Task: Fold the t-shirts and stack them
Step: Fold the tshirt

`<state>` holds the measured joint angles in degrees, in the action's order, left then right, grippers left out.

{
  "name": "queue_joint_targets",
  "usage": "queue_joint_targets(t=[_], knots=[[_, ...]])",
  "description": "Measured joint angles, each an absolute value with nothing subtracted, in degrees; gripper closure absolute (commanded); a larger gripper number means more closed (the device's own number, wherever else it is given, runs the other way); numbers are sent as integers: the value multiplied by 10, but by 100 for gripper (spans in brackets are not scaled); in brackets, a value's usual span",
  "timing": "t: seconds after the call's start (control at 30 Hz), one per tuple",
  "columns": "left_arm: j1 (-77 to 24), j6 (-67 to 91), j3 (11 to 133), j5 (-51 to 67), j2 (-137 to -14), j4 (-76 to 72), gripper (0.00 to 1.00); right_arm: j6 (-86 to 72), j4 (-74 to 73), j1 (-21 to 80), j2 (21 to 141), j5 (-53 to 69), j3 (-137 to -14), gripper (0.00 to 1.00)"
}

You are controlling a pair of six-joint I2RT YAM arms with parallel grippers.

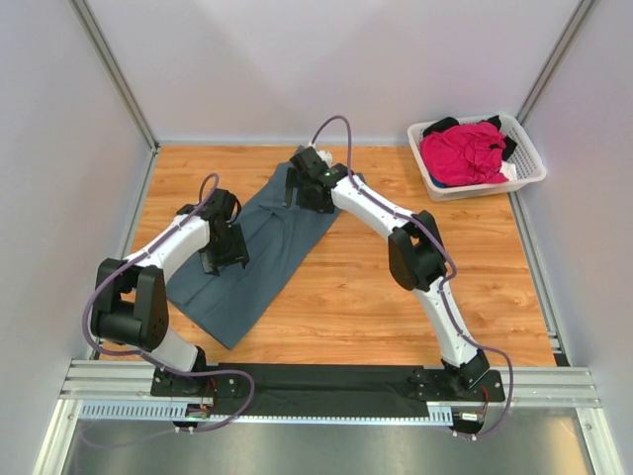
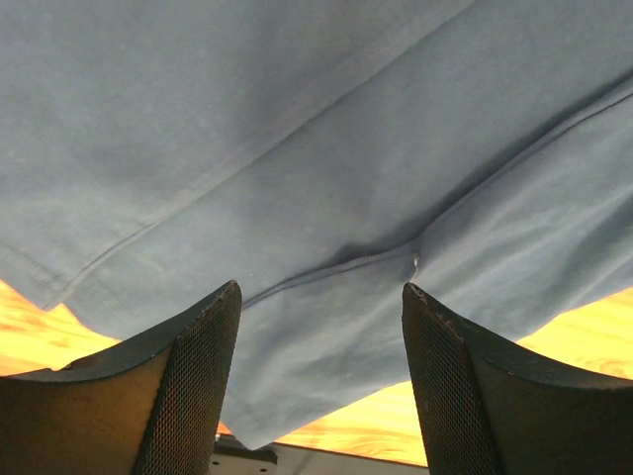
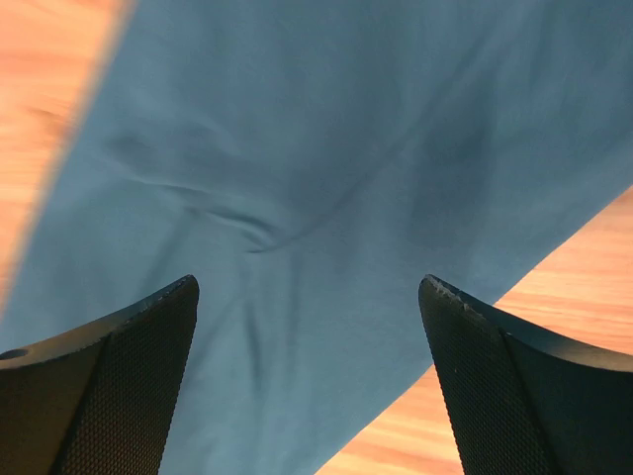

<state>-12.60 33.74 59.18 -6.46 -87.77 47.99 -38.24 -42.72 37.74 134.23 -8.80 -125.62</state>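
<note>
Under left fingers [image 2: 188,396] and right fingers [image 3: 119,396], blue-grey t-shirt [image 1: 267,257]

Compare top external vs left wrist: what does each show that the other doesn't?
Top external only: the white slatted plastic basket holding a magenta-pink cloth shirt and a black cloth shirt, and the right gripper over the far end of the slate blue-grey cloth t-shirt.
Left wrist only: stitched seams up close, a small loose thread, and mesh-textured fingers spread with nothing between them.
Both: that t-shirt on the orange wooden table, with the left gripper over it.
</note>
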Motion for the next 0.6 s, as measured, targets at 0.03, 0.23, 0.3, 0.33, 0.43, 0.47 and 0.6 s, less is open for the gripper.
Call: queue_joint_targets(t=[0.03, 0.23, 0.3, 0.33, 0.43, 0.47, 0.6], knots=[[-126, 338, 591, -60, -881, 476, 27, -386, -431, 381, 1355, -87, -1247, 7], [-126, 360, 548, -15, -905, 439, 28, -392, -454, 376, 1418, -85, -1268, 8], [-126, 368, 530, 5, -911, 430, 28, -391, -453, 372, 1425, -85, -1288, 8], [-126, 373, 522, 15, -912, 427, 29, -390, -451, 370, 1431, -84, -1295, 8], [-132, 383, 513, 39, -912, 421, 30, -385, -452, 360, 1454, -81, -1321, 8], [-137, 386, 513, 45, -912, 418, 30, -382, -450, 356, 1458, -81, -1329, 8], [-181, 400, 511, 77, -913, 397, 30, -365, -440, 331, 1475, -70, -1354, 6]])
